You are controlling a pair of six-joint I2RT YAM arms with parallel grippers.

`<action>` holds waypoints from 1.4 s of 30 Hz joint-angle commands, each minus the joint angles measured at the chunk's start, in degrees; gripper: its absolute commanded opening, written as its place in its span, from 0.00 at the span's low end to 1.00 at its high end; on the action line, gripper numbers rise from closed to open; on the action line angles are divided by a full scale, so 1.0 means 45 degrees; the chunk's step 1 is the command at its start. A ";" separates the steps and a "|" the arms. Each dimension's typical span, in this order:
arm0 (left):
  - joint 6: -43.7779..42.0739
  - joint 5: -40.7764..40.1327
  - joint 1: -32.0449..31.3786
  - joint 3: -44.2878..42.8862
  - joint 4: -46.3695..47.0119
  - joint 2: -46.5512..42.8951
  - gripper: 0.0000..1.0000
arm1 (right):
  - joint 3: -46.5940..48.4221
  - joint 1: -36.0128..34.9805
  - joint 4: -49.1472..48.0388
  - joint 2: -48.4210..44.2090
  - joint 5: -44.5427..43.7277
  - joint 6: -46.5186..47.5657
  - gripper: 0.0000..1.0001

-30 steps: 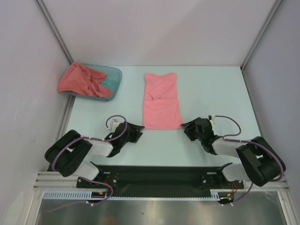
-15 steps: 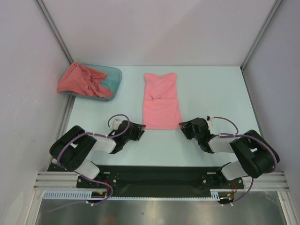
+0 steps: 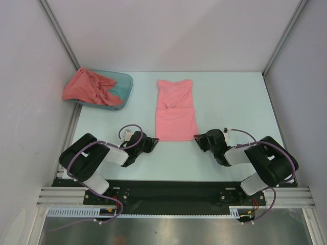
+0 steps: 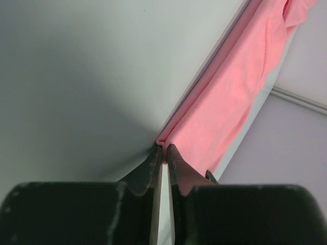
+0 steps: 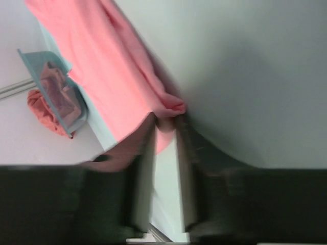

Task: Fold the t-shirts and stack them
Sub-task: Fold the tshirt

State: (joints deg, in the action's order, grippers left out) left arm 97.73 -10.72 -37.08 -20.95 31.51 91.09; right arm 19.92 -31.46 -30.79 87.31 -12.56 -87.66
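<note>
The salmon-pink t-shirt (image 3: 176, 109) lies flat in a long folded strip on the middle of the table. My left gripper (image 3: 152, 142) is at its near left corner, and in the left wrist view (image 4: 162, 149) the jaws are almost closed with the pink hem (image 4: 225, 97) pinched at their tips. My right gripper (image 3: 197, 140) is at the near right corner. In the right wrist view (image 5: 166, 120) the jaws stand narrowly apart around the bunched pink corner (image 5: 171, 106). The coral-red t-shirt (image 3: 87, 87) lies crumpled in the teal tub.
The teal translucent tub (image 3: 125, 81) stands at the far left by the left wall, and it also shows in the right wrist view (image 5: 36, 61). Walls and metal posts enclose the table on three sides.
Both grippers have slid inward along the table to the pink shirt's near corners and closed on them. The shirts have not moved.
</note>
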 commanded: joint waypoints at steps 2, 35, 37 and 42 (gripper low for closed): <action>-0.0624 -0.0314 0.0095 0.0358 0.0105 0.0597 0.00 | -0.0716 -0.0137 0.1725 0.0871 -0.0433 0.0221 0.14; 0.1465 -0.4199 -0.7618 0.3094 -0.5536 -0.9363 0.00 | -0.1889 -0.8222 1.6666 -1.4578 -0.4923 -0.3374 0.00; 0.1232 -0.4297 -0.7658 0.2665 -0.5673 -0.9246 0.00 | -0.1577 -0.8243 1.6530 -1.4364 -0.5061 -0.3042 0.00; -0.1556 -0.3348 -0.6179 0.0775 -0.6260 -0.8739 0.00 | 0.0492 -0.6627 1.6238 -1.3447 -0.5298 0.0487 0.00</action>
State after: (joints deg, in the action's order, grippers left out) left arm 99.42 -27.14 -69.41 -10.66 4.93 51.00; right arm 15.14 -65.45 40.56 24.45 -31.53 -95.22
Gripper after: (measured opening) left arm 0.011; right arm 0.012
